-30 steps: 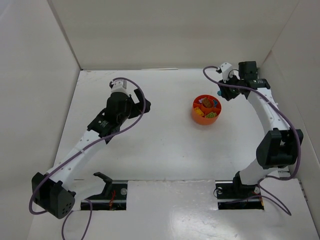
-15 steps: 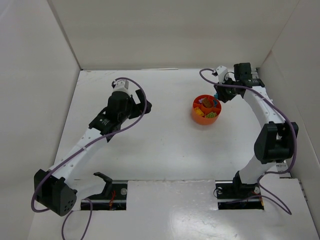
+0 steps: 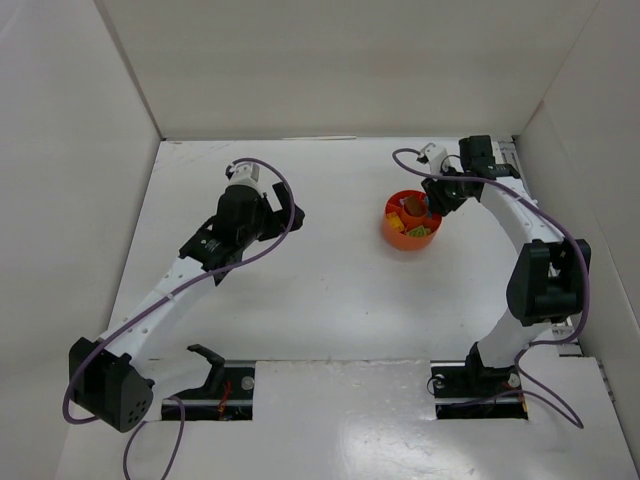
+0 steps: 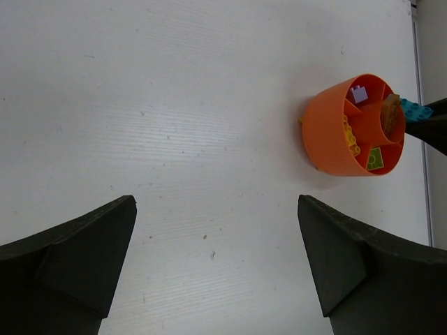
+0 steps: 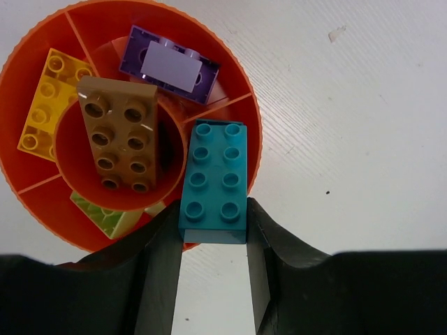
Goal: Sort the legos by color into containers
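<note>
Right wrist: right gripper (image 5: 213, 222) pinches teal brick (image 5: 213, 174) over bowl (image 5: 91, 31), 3 o'clock compartment.
Drop-off step; next: lower, release; left gripper (image 4: 216, 206) spread wide.

table (image 3: 330, 295): white, bare patch | walls (image 3: 340, 70): white, three sides

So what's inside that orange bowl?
In the middle, a brown brick; around it purple brick, yellow brick, lime brick. A teal brick in the right end effector covers one section.
</note>
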Motion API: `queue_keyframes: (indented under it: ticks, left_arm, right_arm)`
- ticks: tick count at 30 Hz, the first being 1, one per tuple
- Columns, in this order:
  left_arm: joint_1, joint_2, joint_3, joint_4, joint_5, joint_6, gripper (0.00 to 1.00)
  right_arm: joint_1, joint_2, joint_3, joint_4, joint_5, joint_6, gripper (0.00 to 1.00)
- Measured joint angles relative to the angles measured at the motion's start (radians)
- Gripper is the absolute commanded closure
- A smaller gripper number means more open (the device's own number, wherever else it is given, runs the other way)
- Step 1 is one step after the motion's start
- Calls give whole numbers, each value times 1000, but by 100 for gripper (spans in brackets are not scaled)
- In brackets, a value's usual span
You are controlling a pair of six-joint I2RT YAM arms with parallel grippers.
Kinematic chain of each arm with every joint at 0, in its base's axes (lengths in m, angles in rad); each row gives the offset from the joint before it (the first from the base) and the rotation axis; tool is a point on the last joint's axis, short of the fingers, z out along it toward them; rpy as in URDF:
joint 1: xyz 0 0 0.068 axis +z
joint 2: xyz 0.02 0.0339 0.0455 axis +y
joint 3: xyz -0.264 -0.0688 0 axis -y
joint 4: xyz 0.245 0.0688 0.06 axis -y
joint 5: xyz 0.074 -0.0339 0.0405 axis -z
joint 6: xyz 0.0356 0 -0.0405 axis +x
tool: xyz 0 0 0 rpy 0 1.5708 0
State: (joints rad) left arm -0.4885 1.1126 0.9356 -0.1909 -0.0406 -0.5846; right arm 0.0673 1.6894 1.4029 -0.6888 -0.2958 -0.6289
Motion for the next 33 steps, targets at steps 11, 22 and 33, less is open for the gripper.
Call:
queue_keyframes:
  ticks: [11, 22, 33]
  left_arm:
    - [0, 13, -5, 0, 14, -3, 0]
    - [0, 16, -6, 8, 34, -14, 0]
    - [0, 16, -6, 6, 48, -16, 0]
  right_arm:
    - [0, 0, 0, -1, -1, 14, 43]
    - [0, -29, 3, -5, -8, 39, 36]
    - [-55, -286, -14, 76, -97, 152, 0]
